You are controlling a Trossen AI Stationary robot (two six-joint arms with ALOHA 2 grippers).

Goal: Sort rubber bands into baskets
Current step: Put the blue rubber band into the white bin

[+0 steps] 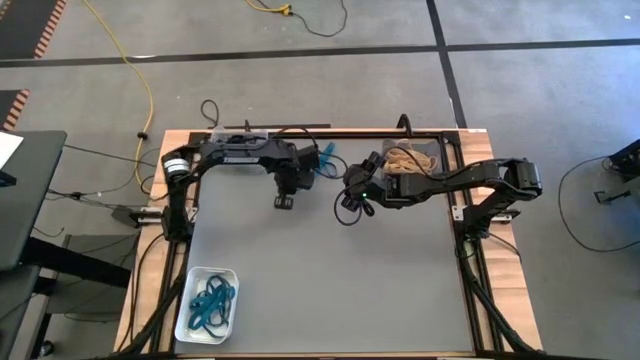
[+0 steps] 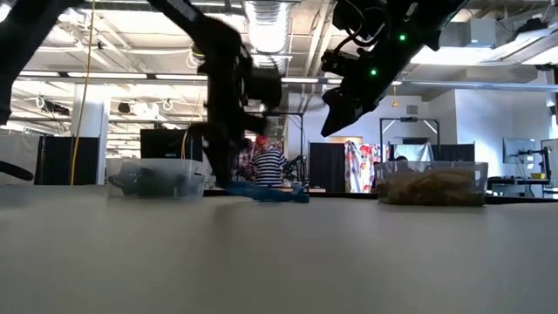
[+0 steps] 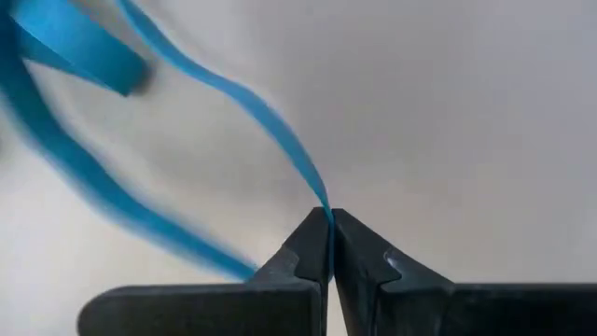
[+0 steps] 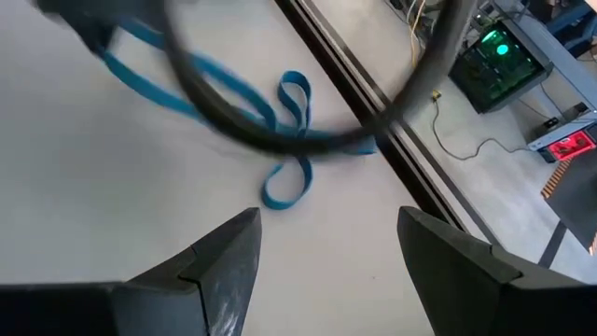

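A small heap of teal-blue rubber bands [image 4: 289,140] lies on the grey table near its far edge, also seen in the high view [image 1: 325,160] and the low view [image 2: 275,194]. My left gripper [image 1: 284,203] is low over the table just near of the heap, shut on one teal band [image 3: 280,131]. My right gripper [image 1: 347,212] hangs open and empty above the table to the right of the heap, raised in the low view [image 2: 336,118]. The white basket [image 1: 232,275] at the near left holds teal bands. The clear basket [image 2: 478,167] holds tan bands. My left gripper pinches a single strand of the teal band [image 3: 320,201] between its two fingertips [image 3: 308,245], only at their free ends. The fingers point down at the table. The rest of the band runs away from the tips in a loose curve toward the heap.
A third basket with dark contents [image 2: 157,179] stands at the far left of the table. A black cable [image 4: 280,140] hangs across the right wrist view. The table's middle and near right [image 1: 340,290] are bare. A person stands in the room behind [image 2: 266,164].
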